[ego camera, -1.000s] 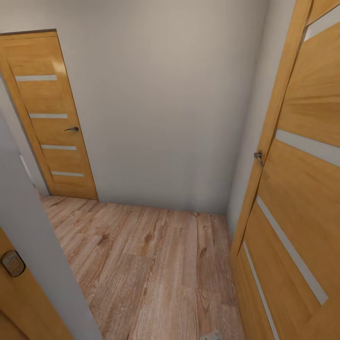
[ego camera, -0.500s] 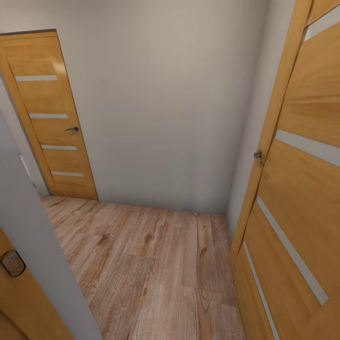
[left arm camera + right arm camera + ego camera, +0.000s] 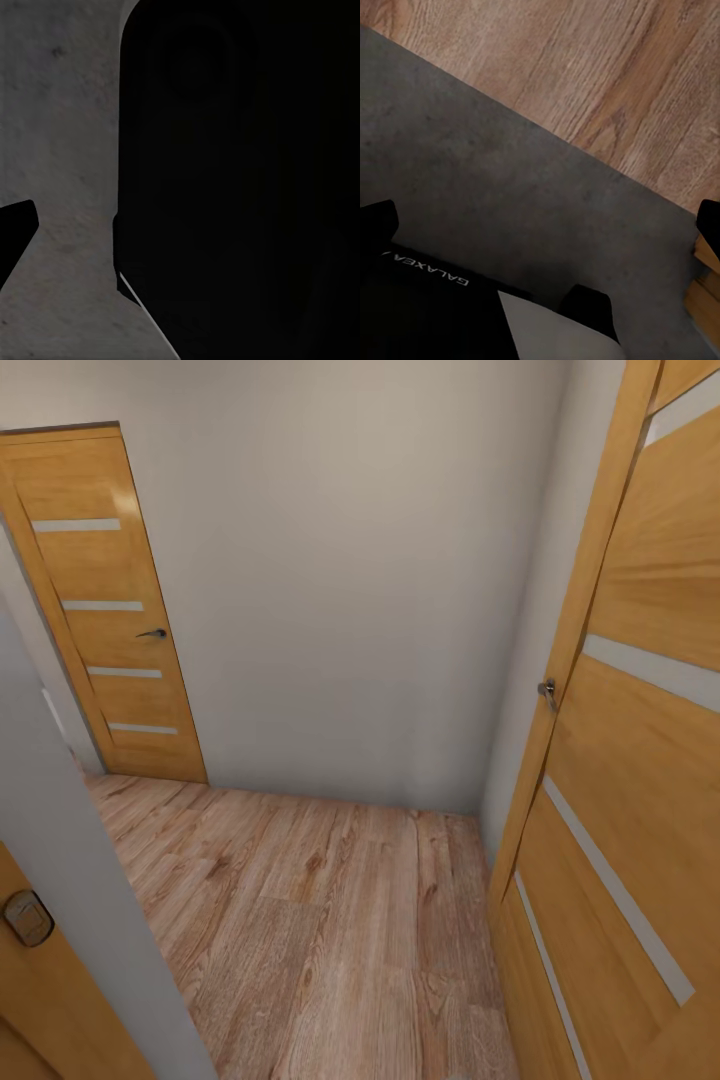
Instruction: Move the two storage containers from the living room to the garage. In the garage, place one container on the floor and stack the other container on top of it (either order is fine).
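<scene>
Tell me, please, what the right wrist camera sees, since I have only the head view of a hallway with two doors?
Observer: It looks down on an edge where grey concrete flooring meets light wood planks.
Operator: Is any part of the robot in that picture?
Observer: Yes, a black body part with white GALAXEA lettering lies over the grey side.
Operator: And what does the left wrist camera show?
Observer: A rough grey mottled surface, with a large black shape in front of it; I cannot tell what that shape is.
</scene>
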{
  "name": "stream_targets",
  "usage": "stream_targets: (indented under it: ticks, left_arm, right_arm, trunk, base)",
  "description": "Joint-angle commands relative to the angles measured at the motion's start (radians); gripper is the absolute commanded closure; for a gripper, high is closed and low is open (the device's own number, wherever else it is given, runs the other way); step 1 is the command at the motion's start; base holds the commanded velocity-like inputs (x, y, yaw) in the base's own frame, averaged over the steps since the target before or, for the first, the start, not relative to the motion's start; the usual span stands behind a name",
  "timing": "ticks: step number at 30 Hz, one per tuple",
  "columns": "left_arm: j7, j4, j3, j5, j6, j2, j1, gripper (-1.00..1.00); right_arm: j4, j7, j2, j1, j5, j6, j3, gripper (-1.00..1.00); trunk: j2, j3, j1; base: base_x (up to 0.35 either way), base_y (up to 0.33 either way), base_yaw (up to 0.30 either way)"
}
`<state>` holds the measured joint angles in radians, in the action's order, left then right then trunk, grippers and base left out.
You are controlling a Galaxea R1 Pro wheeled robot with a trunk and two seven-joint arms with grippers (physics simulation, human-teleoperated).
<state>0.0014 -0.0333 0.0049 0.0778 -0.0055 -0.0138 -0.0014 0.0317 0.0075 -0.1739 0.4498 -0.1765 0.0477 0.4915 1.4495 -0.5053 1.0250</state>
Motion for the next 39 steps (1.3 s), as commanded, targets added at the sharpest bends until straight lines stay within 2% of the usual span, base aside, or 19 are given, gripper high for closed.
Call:
stream_targets:
  ticks: [1, 12, 24, 39]
  left_arm:
    - [0.000, 0.000, 0.000, 0.008, -0.001, 0.000, 0.000, -1.00]
    - [0.000, 0.000, 0.000, 0.008, -0.001, 0.000, 0.000, -1.00]
    - [0.000, 0.000, 0.000, 0.008, -0.001, 0.000, 0.000, -1.00]
    - [-0.002, 0.000, -0.001, 0.007, 0.000, 0.001, 0.000, -1.00]
  right_arm:
    - [0.002, 0.002, -0.001, 0.001, -0.010, 0.001, 0.009, -1.00]
    - [0.002, 0.006, -0.001, -0.012, -0.015, 0.002, 0.009, -1.00]
    - [0.002, 0.005, -0.001, -0.013, -0.021, 0.003, 0.007, -1.00]
    - [0.002, 0.005, -0.001, -0.013, -0.021, 0.003, 0.007, -1.00]
  trunk:
    - [0.001, -0.001, 0.000]
    - [0.001, -0.001, 0.000]
    - [0.001, 0.000, 0.000]
    - [0.001, 0.000, 0.000]
  base:
    - [0.000, 0.000, 0.000]
    - [0.000, 0.000, -0.001]
    - [0.000, 0.000, -0.232]
    - [0.042, 0.000, -0.017]
